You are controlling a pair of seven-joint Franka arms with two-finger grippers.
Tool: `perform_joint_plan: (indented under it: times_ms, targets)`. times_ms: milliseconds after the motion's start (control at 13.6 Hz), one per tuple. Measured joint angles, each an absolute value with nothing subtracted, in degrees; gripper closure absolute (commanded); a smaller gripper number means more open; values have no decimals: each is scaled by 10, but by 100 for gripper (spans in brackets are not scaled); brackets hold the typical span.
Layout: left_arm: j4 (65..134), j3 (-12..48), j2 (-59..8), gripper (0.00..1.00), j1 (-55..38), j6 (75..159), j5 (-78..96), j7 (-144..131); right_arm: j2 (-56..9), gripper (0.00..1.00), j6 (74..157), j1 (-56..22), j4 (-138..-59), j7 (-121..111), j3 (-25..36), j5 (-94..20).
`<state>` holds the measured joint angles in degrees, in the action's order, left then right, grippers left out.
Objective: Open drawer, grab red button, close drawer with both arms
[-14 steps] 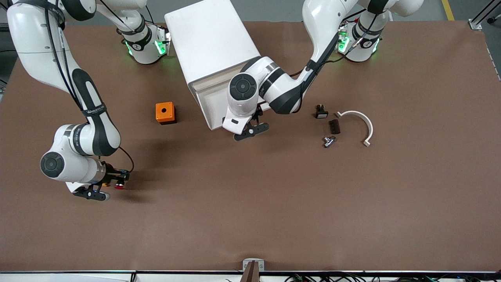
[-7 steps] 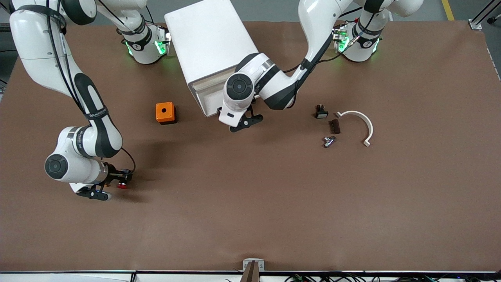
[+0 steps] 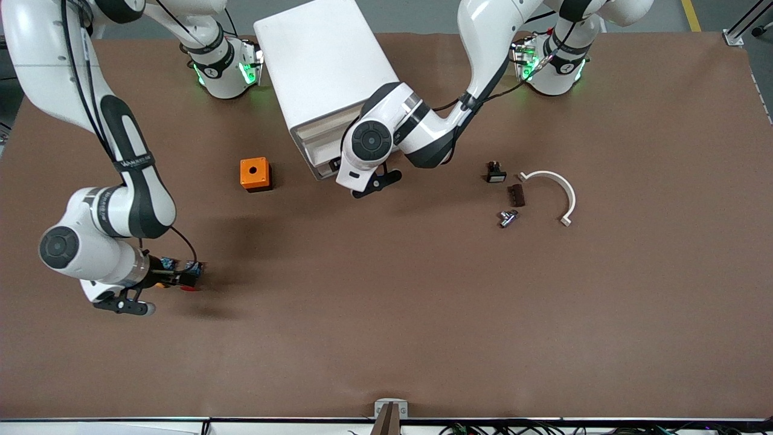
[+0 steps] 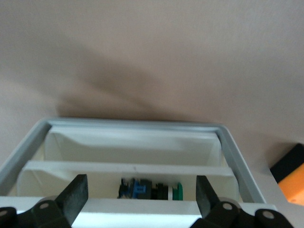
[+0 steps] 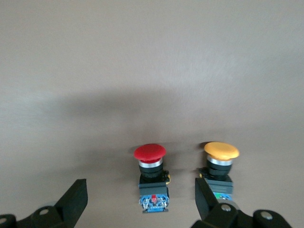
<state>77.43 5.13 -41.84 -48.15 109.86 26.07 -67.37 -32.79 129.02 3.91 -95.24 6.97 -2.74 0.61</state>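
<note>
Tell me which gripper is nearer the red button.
Right. The right gripper is open, with the red button on the table between its fingers; the left gripper is open at the white cabinet's drawer.

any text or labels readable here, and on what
White lettering on the right arm's black band: too small to read for sure.
Round badges on the arm bases: a mark each, unreadable.
Red button, orange button, cabinet, orange cube: no text visible.
Small parts near the white arc: none legible.
</note>
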Motion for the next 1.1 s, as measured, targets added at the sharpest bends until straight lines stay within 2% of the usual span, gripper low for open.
perform_joint_plan:
  times_ms: [295, 663, 1105]
  targets:
    - [774, 52, -427, 0, -481, 1074, 315, -674, -245, 0, 1254, 41, -967, 32, -26, 10]
    - [774, 51, -432, 0, -479, 1059, 341, -674, -136, 0, 1157, 49, -985, 14, -27, 10]
    - [766, 47, -431, 0, -465, 1054, 340, -674, -46, 0, 1081, 49, -986, 14, -32, 10]
